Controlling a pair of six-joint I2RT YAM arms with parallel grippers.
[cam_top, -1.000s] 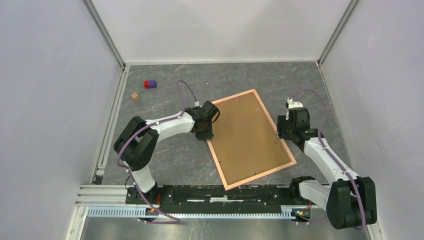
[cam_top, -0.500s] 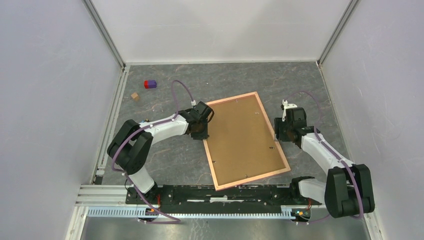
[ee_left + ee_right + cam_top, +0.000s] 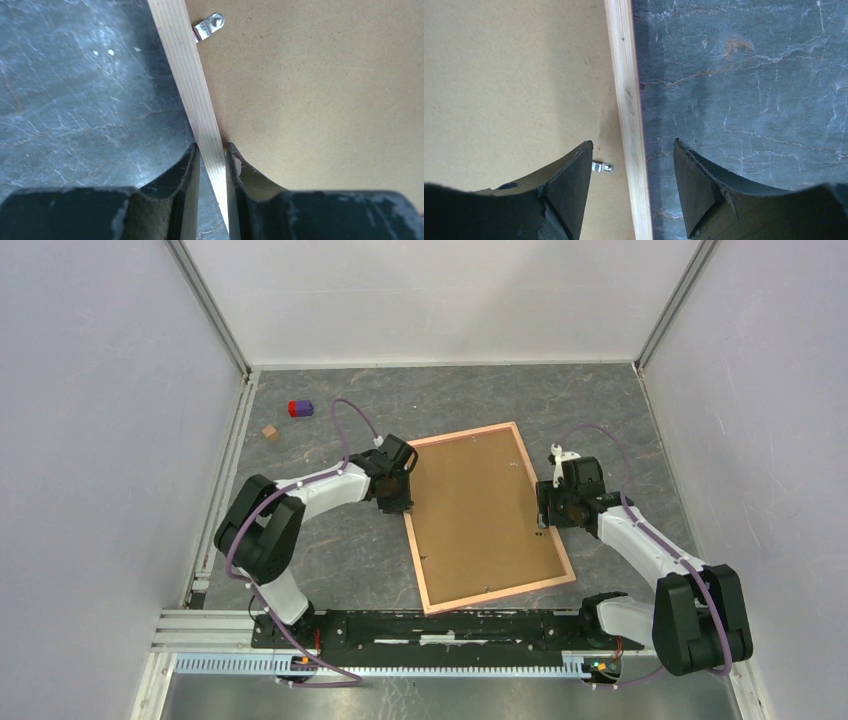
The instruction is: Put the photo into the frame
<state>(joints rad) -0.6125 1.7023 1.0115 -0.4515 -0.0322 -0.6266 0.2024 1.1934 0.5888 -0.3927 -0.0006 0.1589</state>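
The salmon-pink frame [image 3: 497, 589] lies face down on the grey table, its brown backing board [image 3: 480, 510] facing up. The photo is hidden from every view. My left gripper [image 3: 398, 502] is shut on the frame's left rail [image 3: 187, 75], which is pinched between both fingers at the left gripper [image 3: 212, 152]. My right gripper [image 3: 545, 512] stands open astride the right rail [image 3: 626, 90], one finger over the board and one over the table, at the right gripper [image 3: 633, 150]. A metal retaining tab [image 3: 602, 167] sits beside the left finger.
A red-and-purple block [image 3: 300, 408] and a small tan cube [image 3: 270, 431] lie at the far left of the table. White enclosure walls stand close on three sides. Another metal tab [image 3: 209, 26] sits on the board by the left rail.
The frame has swung to stand straighter and shifted left, carried by the left gripper. The right gripper followed leftward along the right rail and its jaws spread slightly wider.
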